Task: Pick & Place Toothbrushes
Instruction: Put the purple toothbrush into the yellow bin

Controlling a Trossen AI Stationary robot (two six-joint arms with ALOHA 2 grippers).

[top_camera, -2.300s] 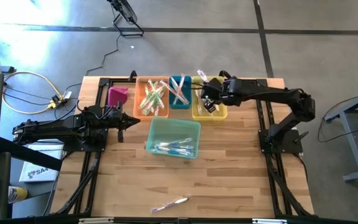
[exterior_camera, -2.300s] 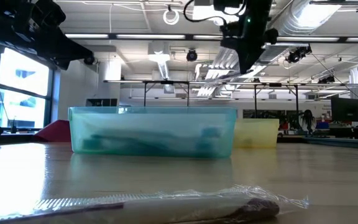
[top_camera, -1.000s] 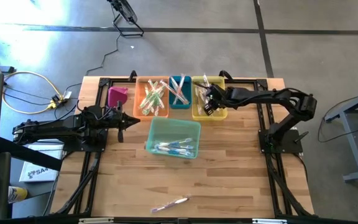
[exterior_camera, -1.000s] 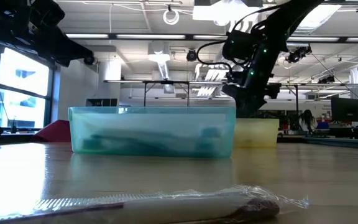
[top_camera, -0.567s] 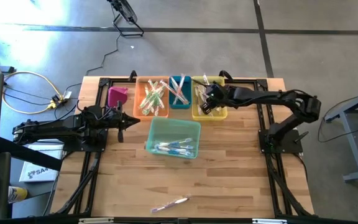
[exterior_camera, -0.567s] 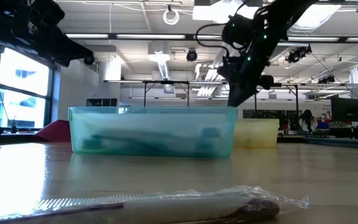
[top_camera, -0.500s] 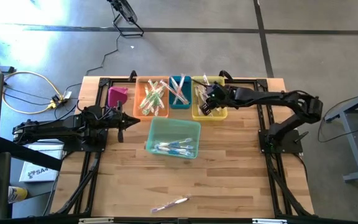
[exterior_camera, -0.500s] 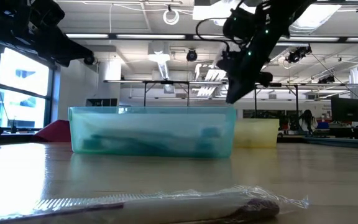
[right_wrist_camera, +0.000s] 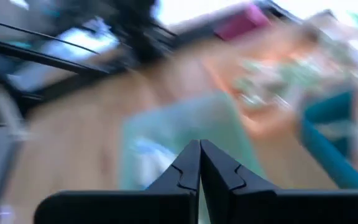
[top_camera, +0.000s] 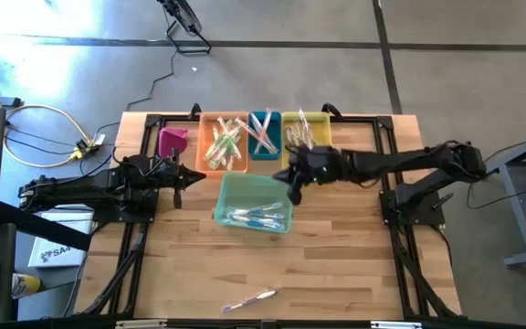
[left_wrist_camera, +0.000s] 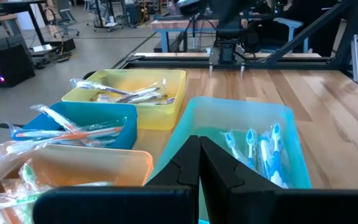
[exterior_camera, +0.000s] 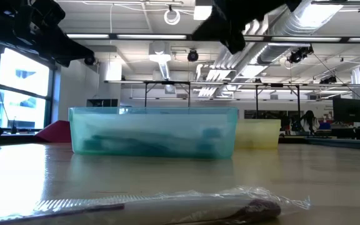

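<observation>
Sorting mostly done, one wrapped brush left out on the table.

I have the right gripper point(top_camera: 292, 187) clenched on nothing, above the right edge of the teal bin point(top_camera: 225, 203); the left gripper point(top_camera: 199, 176), also clenched, waits left of it. Most toothbrushes point(top_camera: 256, 217) lie in the teal, orange point(top_camera: 205, 143), blue point(top_camera: 263, 152) and yellow bins point(top_camera: 316, 122); one wrapped toothbrush point(top_camera: 249, 301) lies near the table's front edge, by my reckoning the next pick.

three bins point(top_camera: 263, 135) in back row | fourth bin point(top_camera: 229, 190) before them | toothbrushes point(top_camera: 255, 217) in it | wrapped toothbrush point(top_camera: 249, 301) at front edge
</observation>
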